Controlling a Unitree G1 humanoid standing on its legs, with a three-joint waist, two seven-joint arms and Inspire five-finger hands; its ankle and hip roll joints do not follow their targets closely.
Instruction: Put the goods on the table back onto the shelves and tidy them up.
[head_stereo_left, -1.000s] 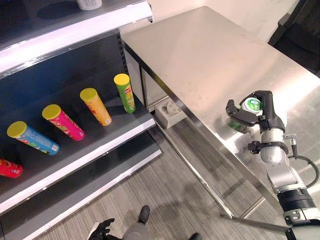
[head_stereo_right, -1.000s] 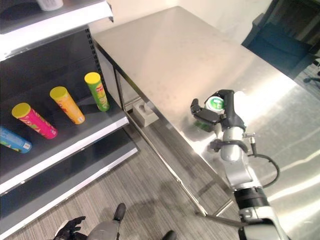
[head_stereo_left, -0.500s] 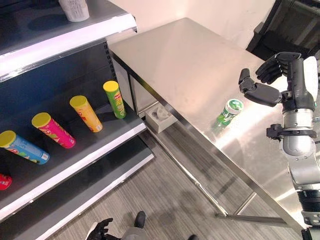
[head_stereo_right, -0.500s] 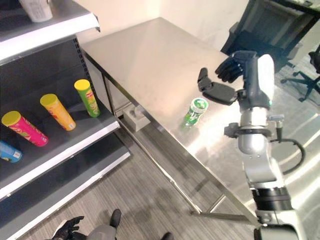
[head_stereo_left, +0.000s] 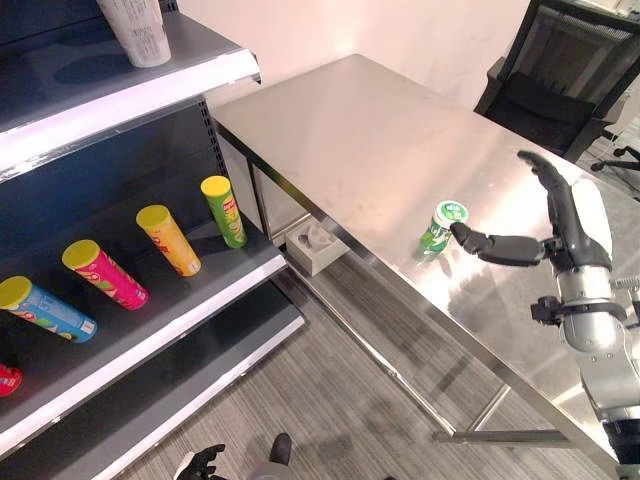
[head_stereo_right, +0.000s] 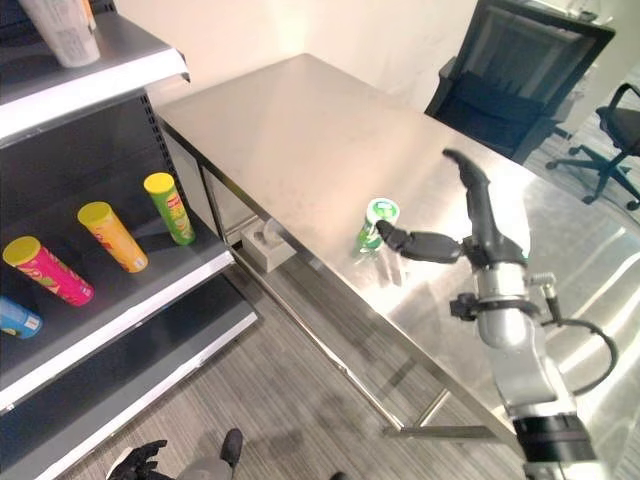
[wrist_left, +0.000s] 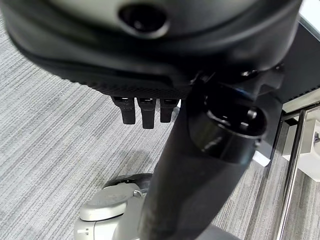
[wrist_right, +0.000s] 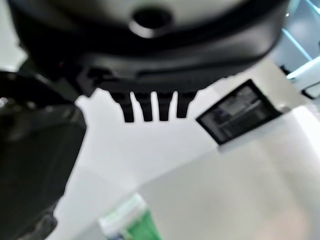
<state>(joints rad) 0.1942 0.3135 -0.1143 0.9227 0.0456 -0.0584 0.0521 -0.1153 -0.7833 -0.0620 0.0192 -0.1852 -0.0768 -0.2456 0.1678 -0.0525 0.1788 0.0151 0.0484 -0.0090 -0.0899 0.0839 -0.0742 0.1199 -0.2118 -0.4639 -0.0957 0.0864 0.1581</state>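
Observation:
A small green can (head_stereo_left: 437, 228) with a white-and-green lid stands upright on the steel table (head_stereo_left: 380, 130), close to its front edge. My right hand (head_stereo_left: 563, 212) hovers just right of the can, open, fingers straight and raised. Its thumb (head_stereo_left: 492, 246) reaches toward the can's top, and I cannot tell whether it touches. The can (wrist_right: 131, 226) also shows below the fingers (wrist_right: 150, 109) in the right wrist view. My left hand (head_stereo_left: 200, 463) hangs low over the floor, fingers (wrist_left: 143, 111) relaxed and holding nothing.
The dark shelf unit (head_stereo_left: 200, 300) on the left holds several tube cans standing upright: green (head_stereo_left: 223, 210), orange (head_stereo_left: 168, 239), pink (head_stereo_left: 103, 273), blue (head_stereo_left: 45, 308). A white cup (head_stereo_left: 138, 30) stands on the upper shelf. A grey box (head_stereo_left: 316, 244) sits under the table. An office chair (head_stereo_left: 545, 92) stands behind.
My right hand was shut on the green can, let it go, rose above it, then came down open to the can's right. The can stays standing. The camera has shifted.

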